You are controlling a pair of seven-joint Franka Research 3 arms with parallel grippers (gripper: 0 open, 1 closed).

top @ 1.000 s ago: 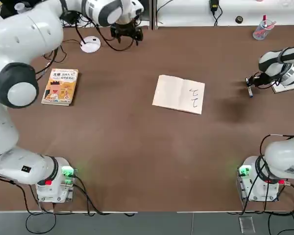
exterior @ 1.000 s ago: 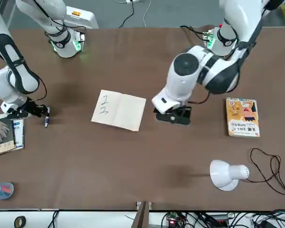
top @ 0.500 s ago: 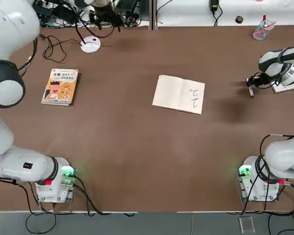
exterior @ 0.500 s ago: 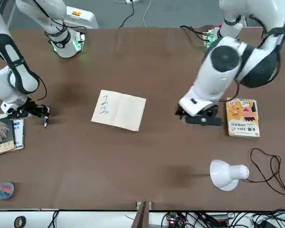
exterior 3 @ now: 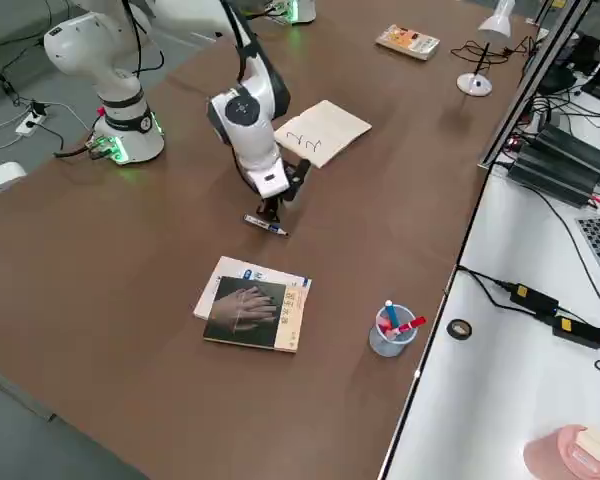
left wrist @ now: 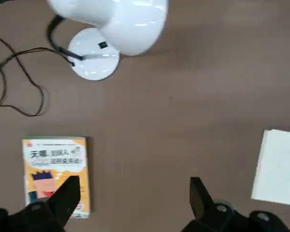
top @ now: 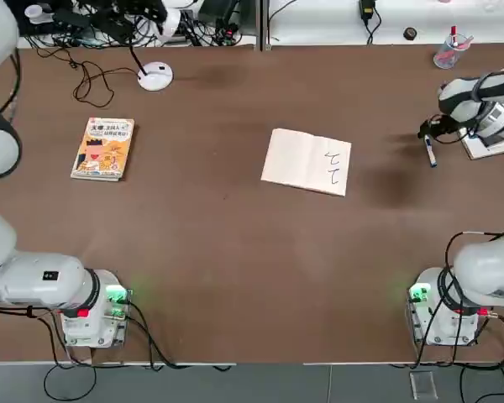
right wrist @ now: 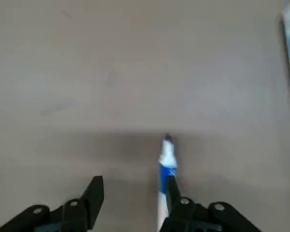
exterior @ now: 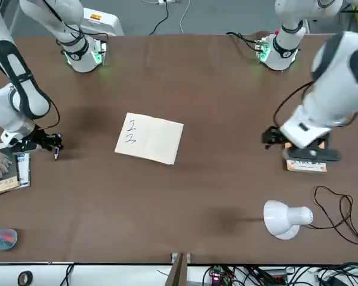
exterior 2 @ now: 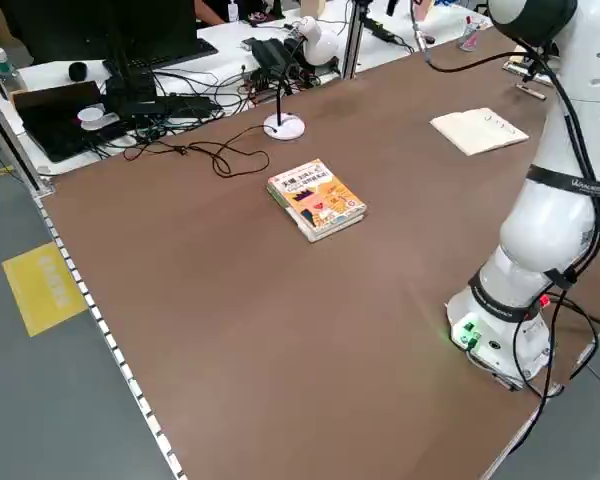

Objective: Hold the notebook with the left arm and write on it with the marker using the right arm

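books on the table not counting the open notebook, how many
2. The orange-yellow illustrated book lies on the robot's left side, near the lamp. The grey-covered book lies at the right edge, beyond the marker. None seems hidden.

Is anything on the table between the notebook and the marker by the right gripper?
No: in the top view only bare brown table separates the notebook from the marker beside the right gripper.

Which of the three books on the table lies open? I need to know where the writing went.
The cream-white notebook at the table's middle lies open, with dark handwritten marks on its page. The orange-yellow illustrated book and the grey-covered book both lie closed.
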